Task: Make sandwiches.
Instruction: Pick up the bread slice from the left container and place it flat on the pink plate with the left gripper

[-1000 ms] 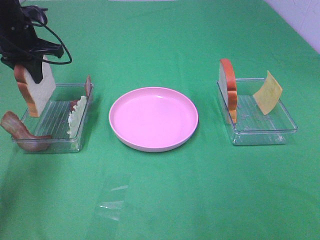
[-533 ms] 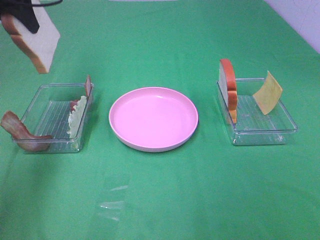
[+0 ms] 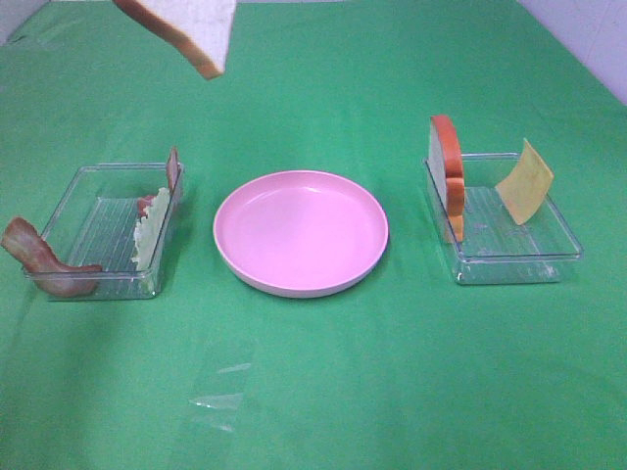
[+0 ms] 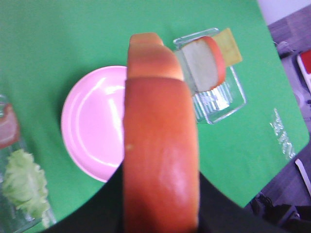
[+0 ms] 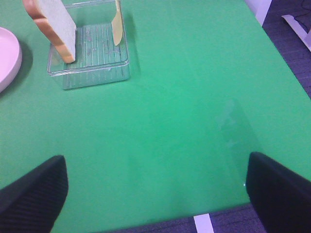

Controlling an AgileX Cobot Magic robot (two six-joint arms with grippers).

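Observation:
My left gripper [image 4: 161, 204] is shut on a white bread slice with orange-brown crust [image 4: 160, 145]. The slice [image 3: 186, 27] hangs high above the table at the back, left of the pink plate [image 3: 301, 232]; the gripper itself is out of the exterior view. The plate is empty. The left tray [image 3: 98, 284] holds a pale green lettuce leaf [image 3: 149, 227] and bacon strips [image 3: 39, 258]. The right tray [image 3: 509, 266] holds a second bread slice [image 3: 446, 176] on edge and a yellow cheese square [image 3: 524, 181]. My right gripper [image 5: 155, 194] is open and empty over bare cloth.
A green cloth covers the table. A clear plastic scrap [image 3: 220, 387] lies near the front, left of centre. In the right wrist view the right tray [image 5: 90, 73] stands far from the gripper, and the table edge [image 5: 204, 221] is close.
The bread slice has risen out of the left tray and moved up and to the right. The left arm has left the exterior view.

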